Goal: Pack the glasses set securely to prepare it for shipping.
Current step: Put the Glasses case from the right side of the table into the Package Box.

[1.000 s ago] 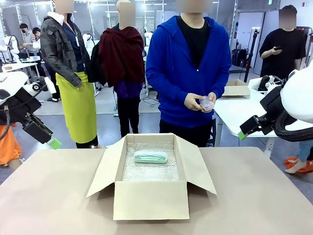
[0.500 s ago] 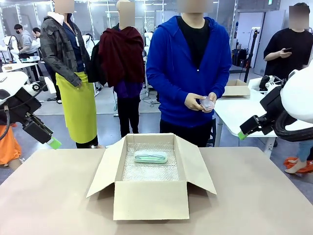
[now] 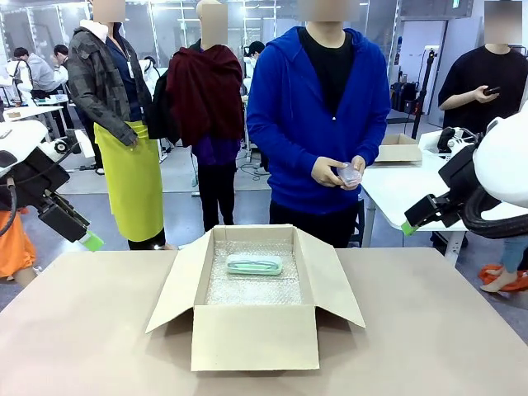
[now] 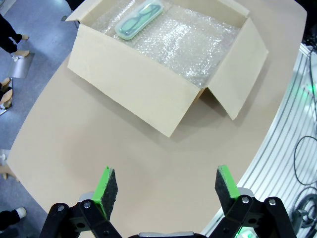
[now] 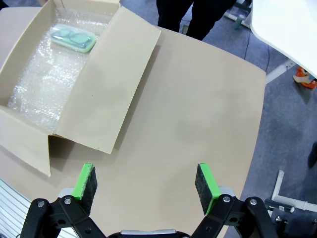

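One pink case (image 3: 350, 175), front view: person's hands (image 3: 327, 171).

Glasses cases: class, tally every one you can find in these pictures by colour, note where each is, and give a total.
Mint green case, on the bubble wrap in the cardboard box: 1
Pale pink case, held by the person: 1
Total: 2

Below my matt green, rubbery-looking pads (image 4: 105, 184) I see a smooth, matt beige table (image 4: 74, 148), a plain matt cardboard box (image 4: 133, 96) lined with shiny, crinkled bubble wrap (image 4: 198, 44), and 1 smooth, satiny mint plastic case (image 4: 139, 19).
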{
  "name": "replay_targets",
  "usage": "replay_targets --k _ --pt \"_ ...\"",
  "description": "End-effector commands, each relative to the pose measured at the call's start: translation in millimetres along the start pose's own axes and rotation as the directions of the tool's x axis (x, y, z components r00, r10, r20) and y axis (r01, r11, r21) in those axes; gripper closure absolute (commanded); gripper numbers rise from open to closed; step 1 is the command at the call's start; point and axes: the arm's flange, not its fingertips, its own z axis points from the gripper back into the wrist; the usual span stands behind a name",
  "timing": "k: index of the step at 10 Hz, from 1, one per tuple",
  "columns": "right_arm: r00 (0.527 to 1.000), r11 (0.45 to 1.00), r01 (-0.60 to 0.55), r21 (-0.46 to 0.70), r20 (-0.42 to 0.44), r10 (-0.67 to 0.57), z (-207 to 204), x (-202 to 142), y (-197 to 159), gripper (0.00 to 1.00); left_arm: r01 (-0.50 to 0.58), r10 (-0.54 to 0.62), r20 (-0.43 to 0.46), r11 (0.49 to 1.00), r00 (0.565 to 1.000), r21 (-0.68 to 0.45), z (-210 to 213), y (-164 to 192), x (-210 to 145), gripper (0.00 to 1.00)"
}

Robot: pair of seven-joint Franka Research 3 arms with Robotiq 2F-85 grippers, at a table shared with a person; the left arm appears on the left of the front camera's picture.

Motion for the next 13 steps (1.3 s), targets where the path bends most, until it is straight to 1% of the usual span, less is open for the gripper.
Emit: replay_targets --k 1,13 --pt "1.0 1.0 0.016 -0.01 0.001 -0.016 -1.2 0.3 2.2 0.0 -0.004 0.004 0.018 1.0 1.0 -0.009 2.2 0.0 0.7 0.0" --pt "1.0 1.0 0.016 -0.01 0.001 -0.016 -1.2 0.3 2.2 0.0 -0.004 0.004 0.018 1.0 1.0 -0.009 2.2 0.0 0.7 0.0"
